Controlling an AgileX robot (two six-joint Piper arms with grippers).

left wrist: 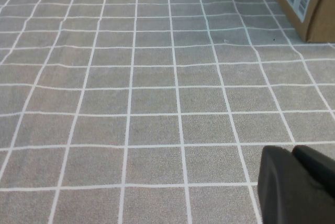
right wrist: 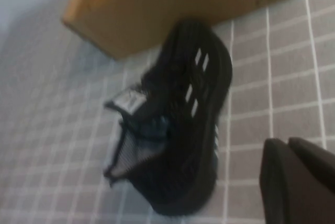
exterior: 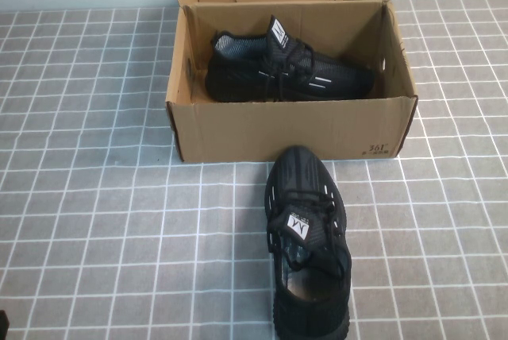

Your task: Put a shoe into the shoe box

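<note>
Right wrist view put the shoe (right wrist: 172, 124) ahead of my right gripper (right wrist: 298, 182), jaws closed, empty; toe toward the shoe box (exterior: 286, 129). Left gripper (left wrist: 296, 187) closed, farther off.

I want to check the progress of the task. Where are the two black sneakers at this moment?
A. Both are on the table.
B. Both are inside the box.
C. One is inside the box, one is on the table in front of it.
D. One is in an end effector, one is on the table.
C: one sneaker lies inside the open shoe box, the other sneaker rests on the table before it.
</note>
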